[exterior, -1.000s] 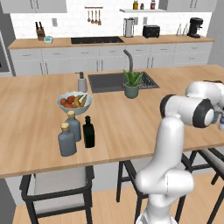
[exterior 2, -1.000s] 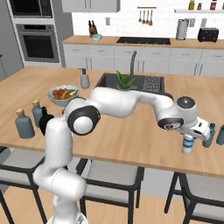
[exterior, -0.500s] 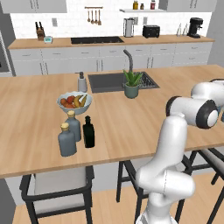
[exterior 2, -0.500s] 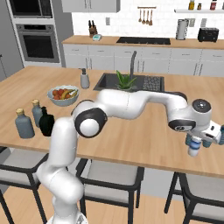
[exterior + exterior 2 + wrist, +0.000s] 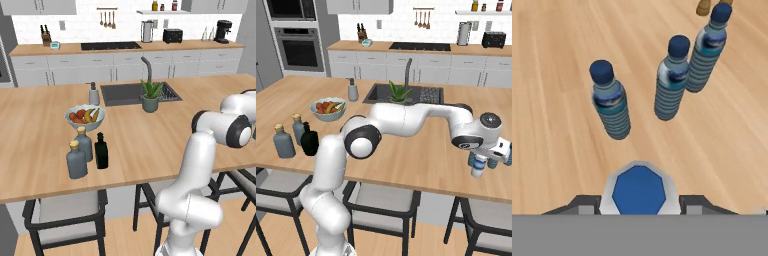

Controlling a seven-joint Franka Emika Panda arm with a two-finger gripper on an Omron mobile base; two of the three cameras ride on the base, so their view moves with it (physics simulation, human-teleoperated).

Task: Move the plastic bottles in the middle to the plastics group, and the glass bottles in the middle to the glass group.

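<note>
My gripper [image 5: 485,160] is shut on the small plastic bottle [image 5: 477,169] near the right end of the island, holding it upright above the wood. In the hand view its blue cap [image 5: 639,190] sits between my fingertips [image 5: 581,205], gripper [image 5: 639,206]. Just beyond it three water bottles of the plastics group [image 5: 671,80] stand on the counter. The black glass bottle [image 5: 101,151] [image 5: 310,140] stands at the left front of the island, beside the two grey-blue stoppered bottles of the glass group [image 5: 76,160] [image 5: 284,142].
A fruit bowl [image 5: 85,116] sits behind the glass bottles. A white soap dispenser [image 5: 93,94], the sink [image 5: 125,93] and a potted plant [image 5: 150,97] lie at the island's middle back. Stools [image 5: 65,212] stand along the front edge.
The gripper has carried the plastic bottle further right and slightly lower, toward the island's right end. The other bottles have not moved.
</note>
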